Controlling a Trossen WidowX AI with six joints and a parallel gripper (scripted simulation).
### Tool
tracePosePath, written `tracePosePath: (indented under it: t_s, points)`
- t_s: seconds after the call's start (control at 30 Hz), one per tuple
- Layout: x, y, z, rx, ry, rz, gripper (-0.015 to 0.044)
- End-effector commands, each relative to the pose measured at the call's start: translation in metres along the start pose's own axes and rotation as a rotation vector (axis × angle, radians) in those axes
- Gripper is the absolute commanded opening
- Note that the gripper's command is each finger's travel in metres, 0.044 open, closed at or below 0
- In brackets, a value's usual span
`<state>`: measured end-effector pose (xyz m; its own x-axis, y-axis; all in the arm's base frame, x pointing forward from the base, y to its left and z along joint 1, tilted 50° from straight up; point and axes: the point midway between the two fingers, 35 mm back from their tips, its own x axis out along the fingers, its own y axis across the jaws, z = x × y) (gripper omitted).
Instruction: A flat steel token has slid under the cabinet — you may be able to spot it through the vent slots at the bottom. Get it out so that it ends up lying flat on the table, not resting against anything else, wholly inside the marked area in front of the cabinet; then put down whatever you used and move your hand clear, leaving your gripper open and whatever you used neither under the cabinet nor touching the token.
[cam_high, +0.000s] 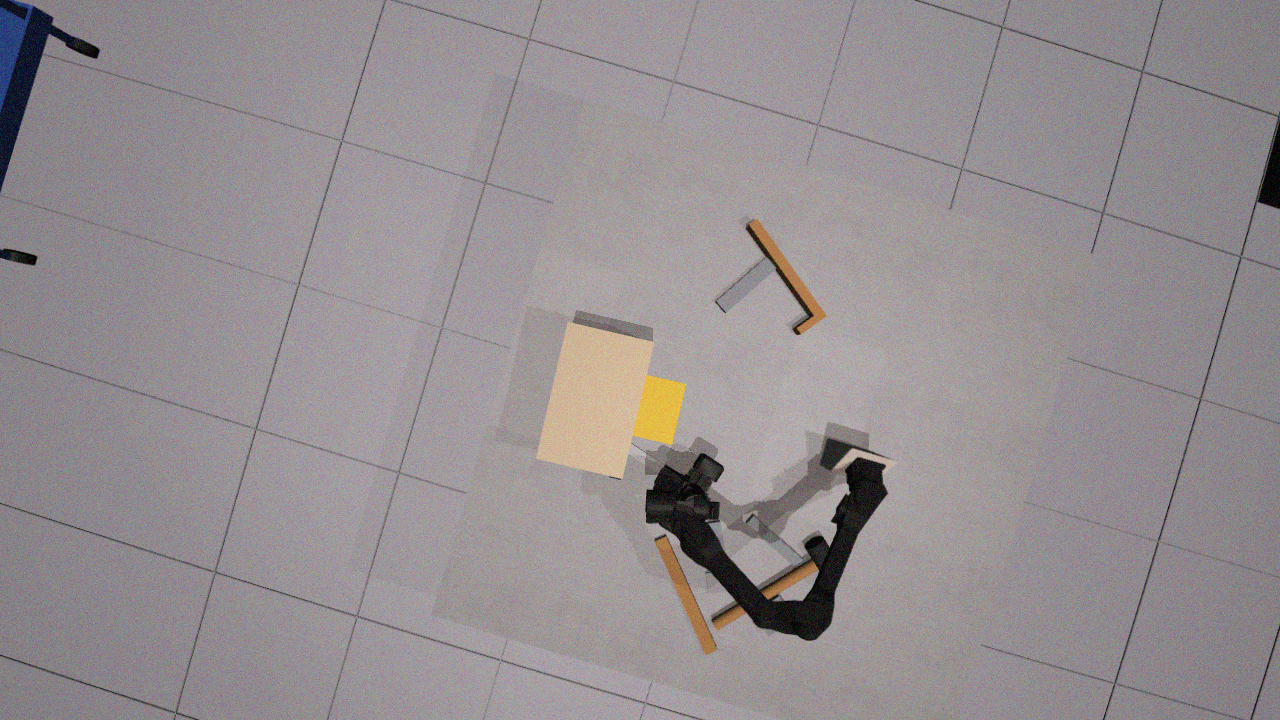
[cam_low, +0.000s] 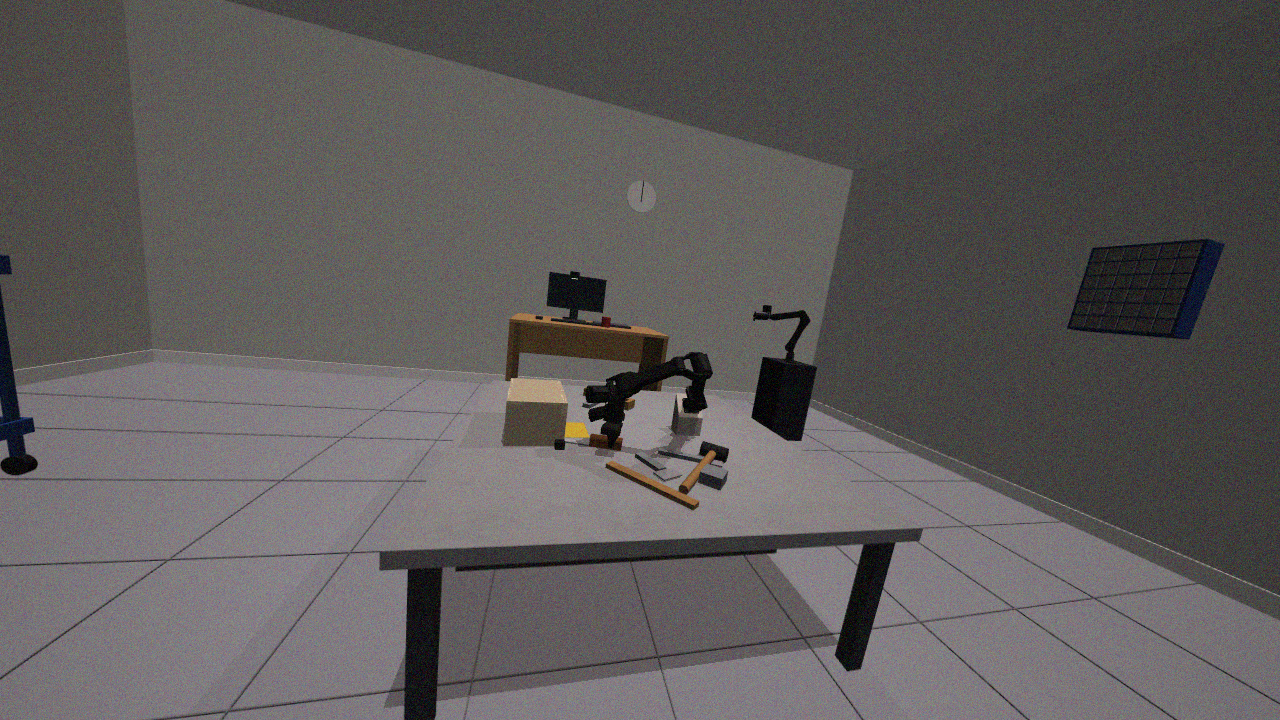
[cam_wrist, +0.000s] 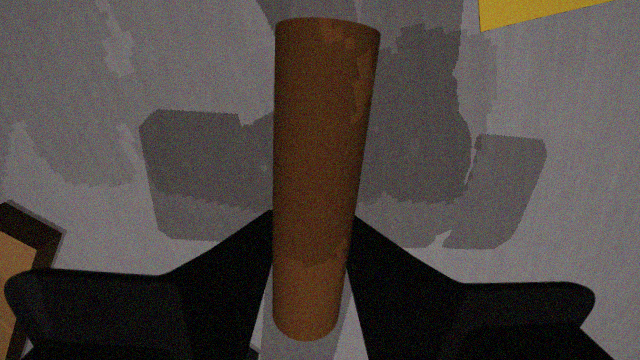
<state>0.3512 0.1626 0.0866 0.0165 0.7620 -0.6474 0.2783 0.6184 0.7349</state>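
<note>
The beige cabinet (cam_high: 595, 398) (cam_low: 534, 416) stands on the table, with the yellow marked area (cam_high: 660, 410) (cam_low: 576, 430) (cam_wrist: 525, 12) at its front. No token shows in any view. My gripper (cam_low: 612, 439) (cam_wrist: 310, 220) is shut on the round orange-brown handle (cam_wrist: 320, 125) of a thin-shafted tool, low over the table beside the yellow area. The tool's thin shaft (cam_high: 648, 453) meets the cabinet's front edge low along the table. Its black end (cam_low: 559, 444) shows at the cabinet's lower corner; how far under it reaches I cannot tell.
A wooden stick (cam_high: 685, 595) (cam_low: 651, 484) lies near the arm. A hammer with a wooden handle (cam_high: 733, 612) (cam_low: 698, 471) and grey pieces lie under and beside the arm. A hooked orange stick (cam_high: 787, 268) with a grey bar (cam_high: 742, 285) lies on the far side.
</note>
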Motion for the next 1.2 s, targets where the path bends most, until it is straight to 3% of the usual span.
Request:
tracePosePath:
  t_s: [0.0, 1.17]
  points:
    - [0.0, 0.0, 0.008, -0.004, -0.003, 0.001, 0.0]
    - [0.0, 0.0, 0.042, -0.005, -0.004, 0.001, 0.0]
